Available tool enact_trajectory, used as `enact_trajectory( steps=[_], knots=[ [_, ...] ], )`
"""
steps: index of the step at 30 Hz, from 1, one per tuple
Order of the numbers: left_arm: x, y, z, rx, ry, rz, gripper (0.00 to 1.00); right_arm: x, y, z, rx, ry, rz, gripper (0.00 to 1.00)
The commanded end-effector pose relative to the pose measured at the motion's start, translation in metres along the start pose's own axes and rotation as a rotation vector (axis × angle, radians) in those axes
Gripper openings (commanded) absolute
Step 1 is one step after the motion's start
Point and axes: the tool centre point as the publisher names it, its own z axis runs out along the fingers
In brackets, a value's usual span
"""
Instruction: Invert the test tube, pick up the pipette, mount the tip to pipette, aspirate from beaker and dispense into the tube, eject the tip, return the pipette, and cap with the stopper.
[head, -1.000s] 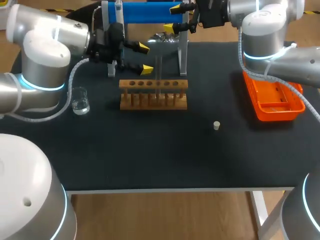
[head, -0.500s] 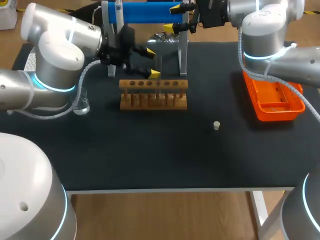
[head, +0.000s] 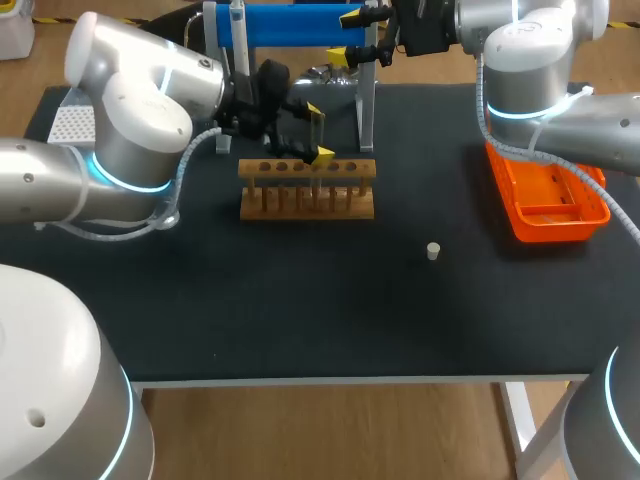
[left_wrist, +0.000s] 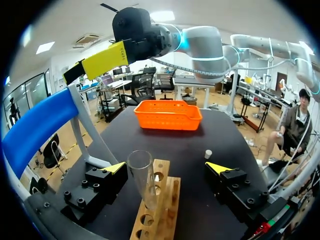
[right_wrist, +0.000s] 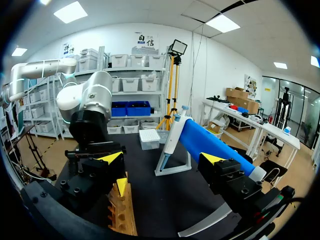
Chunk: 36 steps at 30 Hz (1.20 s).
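Your left gripper is hanging wide open at the light wooden test-tube rack. Its yellow-tipped fingers are straddling the clear glass test tube but are not clamping it. The tube is standing upright in a rack hole, so its long axis is running up and down, square across the line on which the fingers would be closing. It is sitting off centre, much nearer one finger than the other. I judge that you are needing a small sideways correction before any pinch. Your right gripper is gaping too, up by the white-bodied pipette on its blue-barred grey stand. It is sitting farther from the tube, so your left arm is the nearer one.
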Motion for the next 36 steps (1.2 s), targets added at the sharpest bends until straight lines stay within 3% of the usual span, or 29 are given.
enact_trajectory(
  steps=[1, 15, 36],
  knots=[
    [-0.002, 0.000, 0.013, -0.011, -0.006, -0.001, 1.00, 0.000, 0.000, -0.001, 0.001, 0.001, 0.000, 1.00],
    [-0.004, 0.007, 0.029, -0.019, 0.010, -0.002, 1.00, 0.000, 0.000, -0.001, 0.001, 0.001, 0.000, 1.00],
    [-0.014, 0.017, 0.029, -0.024, 0.002, 0.012, 1.00, 0.000, 0.000, -0.001, 0.001, 0.001, 0.000, 1.00]
  ],
)
